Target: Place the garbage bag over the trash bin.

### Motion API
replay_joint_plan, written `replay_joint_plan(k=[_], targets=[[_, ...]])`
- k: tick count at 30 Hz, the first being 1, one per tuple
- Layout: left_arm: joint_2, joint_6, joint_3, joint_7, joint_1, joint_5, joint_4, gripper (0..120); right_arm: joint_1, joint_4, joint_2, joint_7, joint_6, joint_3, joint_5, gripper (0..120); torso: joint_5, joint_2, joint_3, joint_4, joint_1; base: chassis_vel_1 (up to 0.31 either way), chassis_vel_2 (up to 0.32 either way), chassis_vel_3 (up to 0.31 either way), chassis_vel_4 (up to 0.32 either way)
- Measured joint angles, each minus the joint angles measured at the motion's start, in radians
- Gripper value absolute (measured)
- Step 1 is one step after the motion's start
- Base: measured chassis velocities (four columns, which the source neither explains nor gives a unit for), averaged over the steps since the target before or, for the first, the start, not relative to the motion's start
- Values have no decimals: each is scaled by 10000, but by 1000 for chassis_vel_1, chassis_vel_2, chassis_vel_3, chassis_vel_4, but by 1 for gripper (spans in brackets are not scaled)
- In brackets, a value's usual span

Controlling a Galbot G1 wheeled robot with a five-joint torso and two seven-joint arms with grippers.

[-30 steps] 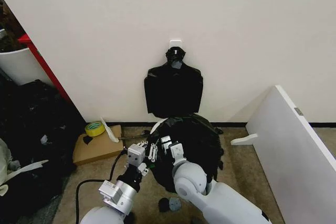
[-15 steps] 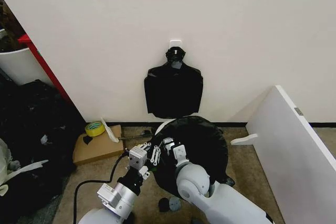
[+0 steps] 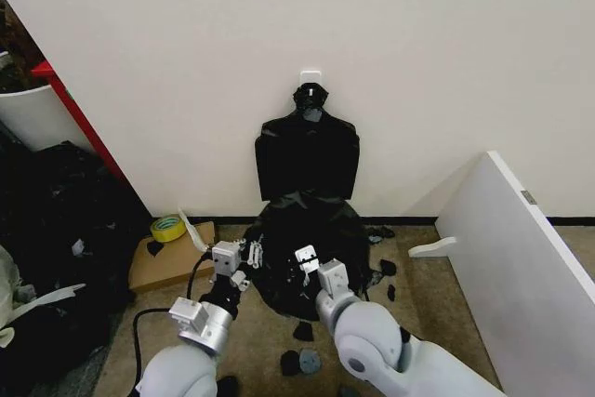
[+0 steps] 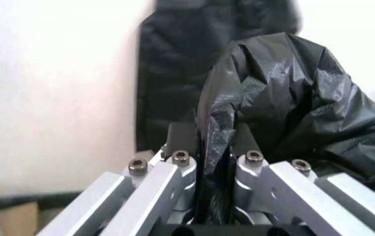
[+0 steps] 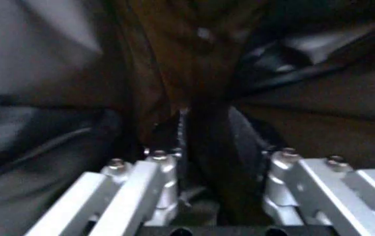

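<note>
While the garbage bag (image 3: 302,253) bunches near the wall, left gripper (image 4: 208,142) clamps a fold of it and right gripper (image 5: 204,130) opens.

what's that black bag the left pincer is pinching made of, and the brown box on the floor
The garbage bag looks like thin glossy plastic film: crinkled, with bright highlights along the folds. The left pincer pinches a fold and the right pincer is opening. The box looks like matte brown cardboard, probably.
</note>
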Motion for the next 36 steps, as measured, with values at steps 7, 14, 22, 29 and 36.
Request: replay_joint_plan(k=[7,14,22,29,36], targets=[[-305,444,-180,-435,-127,-1932,552,5,-1217,1592,-828,-727,410,824,-1066,53,-2,0,0,0,0,0,0,0,0],[-696,1162,-235,-534,-237,-4474,1070,5,-2749,2775,-1177,-1137,1033,1585,-2269,77,-1,0,-1,-2,-2,0,0,0,0],[-1153,1349,-280,-742,-304,-5454,1804,5,-4081,2805,-184,-1768,2343,2707,-3852,100,-1,0,-1,-4,-2,0,0,0,0],[-1314,1349,-197,-775,-468,-5313,2116,5,-4428,2642,110,-1936,2638,2842,-4232,100,-3,0,0,-3,-2,0,0,0,0],[-1073,1323,-287,-672,-396,-5112,2131,16,-4377,2570,170,-1946,2641,2785,-4203,100,-1,0,0,-1,-1,0,0,0,0]])
